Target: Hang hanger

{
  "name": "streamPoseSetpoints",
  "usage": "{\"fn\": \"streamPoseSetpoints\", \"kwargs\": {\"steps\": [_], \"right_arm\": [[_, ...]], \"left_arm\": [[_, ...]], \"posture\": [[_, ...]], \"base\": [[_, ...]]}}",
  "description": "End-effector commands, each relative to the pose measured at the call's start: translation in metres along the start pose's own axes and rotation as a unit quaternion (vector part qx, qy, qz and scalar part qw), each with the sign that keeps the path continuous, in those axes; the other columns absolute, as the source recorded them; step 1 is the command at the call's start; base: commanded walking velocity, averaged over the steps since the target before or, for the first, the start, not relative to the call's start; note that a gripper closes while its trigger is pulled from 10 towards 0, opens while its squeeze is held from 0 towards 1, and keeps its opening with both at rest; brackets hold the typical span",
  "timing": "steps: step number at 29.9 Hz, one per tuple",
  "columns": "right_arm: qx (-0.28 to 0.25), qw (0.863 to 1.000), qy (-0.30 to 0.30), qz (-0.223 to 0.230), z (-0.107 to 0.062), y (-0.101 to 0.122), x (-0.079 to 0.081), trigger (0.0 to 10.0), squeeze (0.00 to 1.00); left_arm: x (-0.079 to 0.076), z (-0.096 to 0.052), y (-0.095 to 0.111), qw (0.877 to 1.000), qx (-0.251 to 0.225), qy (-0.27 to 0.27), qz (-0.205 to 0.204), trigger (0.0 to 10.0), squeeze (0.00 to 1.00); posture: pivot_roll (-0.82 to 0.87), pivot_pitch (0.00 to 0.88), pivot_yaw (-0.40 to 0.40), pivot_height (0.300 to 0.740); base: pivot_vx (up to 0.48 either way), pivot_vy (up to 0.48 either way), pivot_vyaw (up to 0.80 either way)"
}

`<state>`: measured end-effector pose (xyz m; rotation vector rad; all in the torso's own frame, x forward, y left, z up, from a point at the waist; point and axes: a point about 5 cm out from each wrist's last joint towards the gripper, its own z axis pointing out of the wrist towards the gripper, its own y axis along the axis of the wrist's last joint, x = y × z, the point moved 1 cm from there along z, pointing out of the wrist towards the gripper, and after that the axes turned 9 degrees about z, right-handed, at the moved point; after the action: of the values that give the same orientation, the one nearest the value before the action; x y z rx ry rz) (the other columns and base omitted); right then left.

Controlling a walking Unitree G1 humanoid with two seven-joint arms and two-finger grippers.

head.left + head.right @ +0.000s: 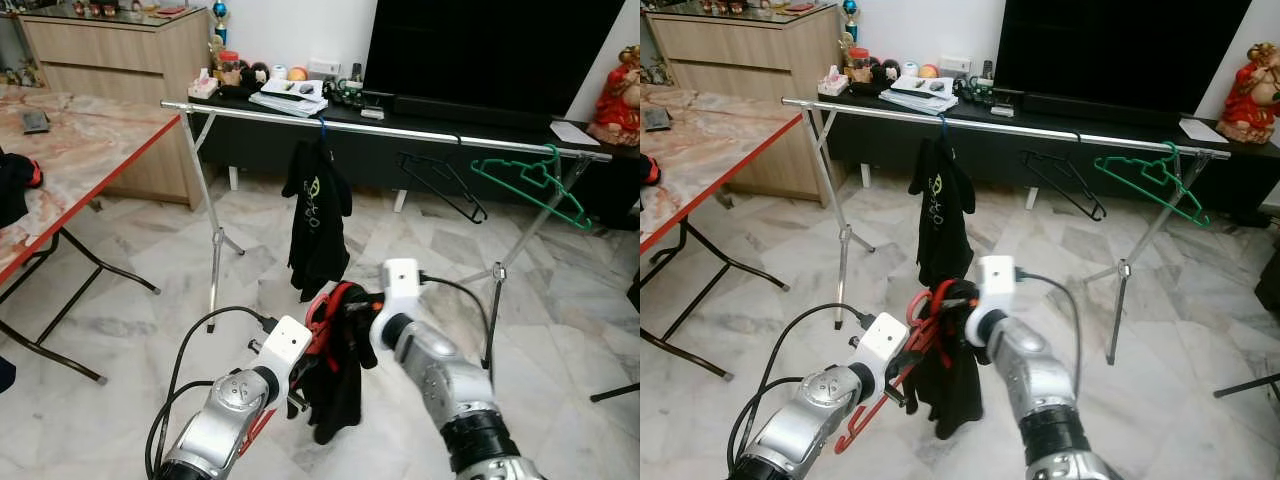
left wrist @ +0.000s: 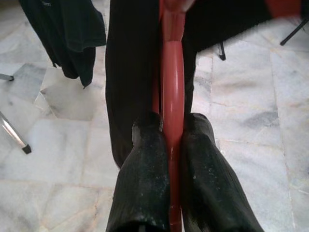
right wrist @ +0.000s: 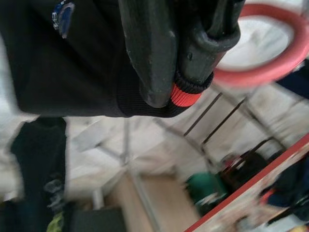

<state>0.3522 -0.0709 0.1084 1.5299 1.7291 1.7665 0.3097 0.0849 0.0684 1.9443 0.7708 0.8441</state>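
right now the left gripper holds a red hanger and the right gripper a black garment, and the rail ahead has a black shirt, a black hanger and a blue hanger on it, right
Not quite: the empty hanger at the rail's right end is a green hanger, not blue, as the left eye view shows. The rest stands: left gripper holds the red hanger and right gripper the black garment; black shirt and black hanger hang there.

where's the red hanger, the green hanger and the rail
red hanger [image 1: 923,318]: right eye view, on its red frame between both hands.
green hanger [image 1: 530,180]: left eye view, on its lower bar.
rail [image 1: 400,130]: left eye view, on the bare silver bar.
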Motion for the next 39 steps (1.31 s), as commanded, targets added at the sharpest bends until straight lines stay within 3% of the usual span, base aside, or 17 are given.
{"fn": "streamPoseSetpoints", "kwargs": {"steps": [1,5,14,24,31,32,33,34,39], "right_arm": [[-0.001,1.0,0.018,-0.007,-0.003,0.004,0.004,10.0,0.0],[0.017,0.997,0.071,-0.019,-0.014,-0.003,0.013,10.0,0.0],[-0.031,0.999,-0.017,0.027,-0.032,0.013,-0.024,10.0,0.0],[0.018,0.993,0.112,-0.022,-0.037,-0.003,0.01,10.0,0.0],[0.046,0.994,0.069,-0.065,-0.044,-0.008,-0.006,10.0,0.0],[0.046,0.995,0.062,-0.067,-0.047,-0.007,-0.01,10.0,0.51],[0.046,0.995,0.06,-0.068,-0.048,-0.006,-0.011,10.0,0.51],[0.046,0.995,0.059,-0.072,-0.049,-0.006,-0.012,10.0,0.68],[0.061,0.991,0.057,-0.101,-0.056,-0.006,-0.015,10.0,0.68]], "left_arm": [[0.002,0.001,0.007,1.0,-0.018,0.0,0.0,10.0,0.0],[0.004,0.001,0.007,1.0,-0.021,0.005,-0.009,10.0,0.0],[0.004,0.001,0.007,1.0,-0.022,0.005,-0.013,10.0,0.0],[0.002,0.002,0.008,1.0,-0.027,-0.002,-0.012,10.0,0.0],[0.003,0.001,0.009,0.999,-0.034,-0.006,-0.01,10.0,0.0],[0.002,0.001,0.01,0.999,-0.038,-0.011,-0.009,10.0,0.0],[0.001,0.001,0.011,0.999,-0.04,-0.012,-0.009,10.0,0.0],[0.001,0.001,0.012,0.999,-0.043,-0.013,-0.009,10.0,0.0],[0.001,0.001,0.017,0.998,-0.06,-0.013,-0.012,10.0,0.0]], "posture": [[0.11,0.0,-0.094,0.74],[0.1,0.0,-0.094,0.74],[0.09,0.0,-0.089,0.74],[0.1,0.0,-0.093,0.74],[0.09,0.0,-0.09,0.74],[0.09,0.0,-0.088,0.74],[0.09,0.0,-0.088,0.74],[0.09,0.0,-0.088,0.74],[0.09,0.0,-0.088,0.74]], "base": [[0.0,0.0,0.0],[0.0,0.0,0.0],[0.0,0.0,0.0],[0.0,0.0,0.0],[0.0,0.0,0.0],[0.0,0.0,0.0],[0.0,0.0,0.0],[0.0,0.0,0.0],[0.0,0.0,0.0]]}}
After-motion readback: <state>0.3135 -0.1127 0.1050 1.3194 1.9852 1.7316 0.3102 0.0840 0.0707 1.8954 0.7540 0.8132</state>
